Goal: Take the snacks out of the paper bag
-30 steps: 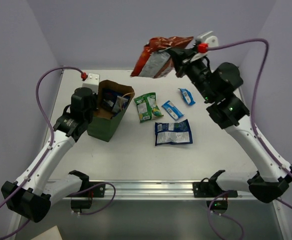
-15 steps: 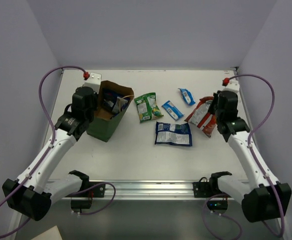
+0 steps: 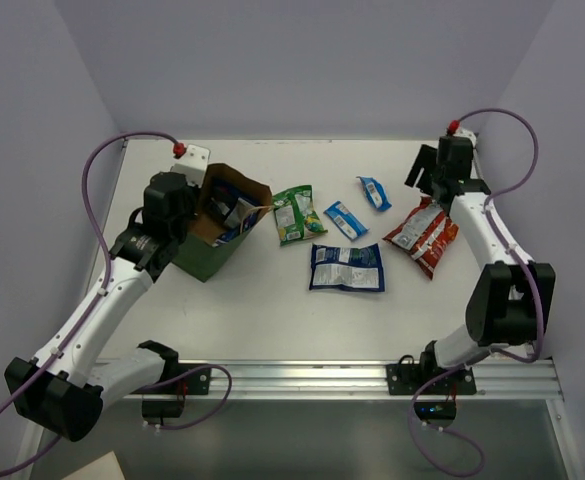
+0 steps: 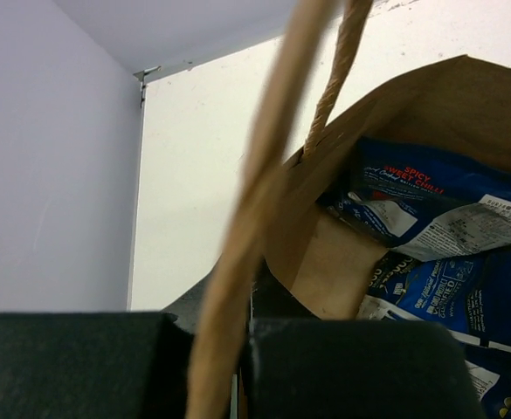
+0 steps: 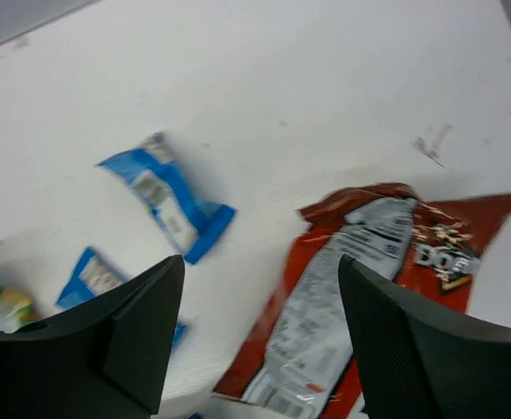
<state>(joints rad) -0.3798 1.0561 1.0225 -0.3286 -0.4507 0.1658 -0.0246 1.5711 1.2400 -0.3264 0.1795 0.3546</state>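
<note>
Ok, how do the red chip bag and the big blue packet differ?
The red chip bag lies diagonally at the right; the big blue packet lies square-on, nearer the middle. The chip bag shows a grey panel, the blue packet white print. Both lie flat, ungripped.

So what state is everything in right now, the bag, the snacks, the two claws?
paper bag: open at the top, blue packets inside.
left gripper: shut on the paper bag.
right gripper: open, empty, near the red chip bag.
red chip bag: flat on the table, nothing touching it.
green packet: flat, untouched.
small blue bar: flat, untouched.
mid-size blue packet: flat, untouched.
large blue packet: flat, untouched.
</note>
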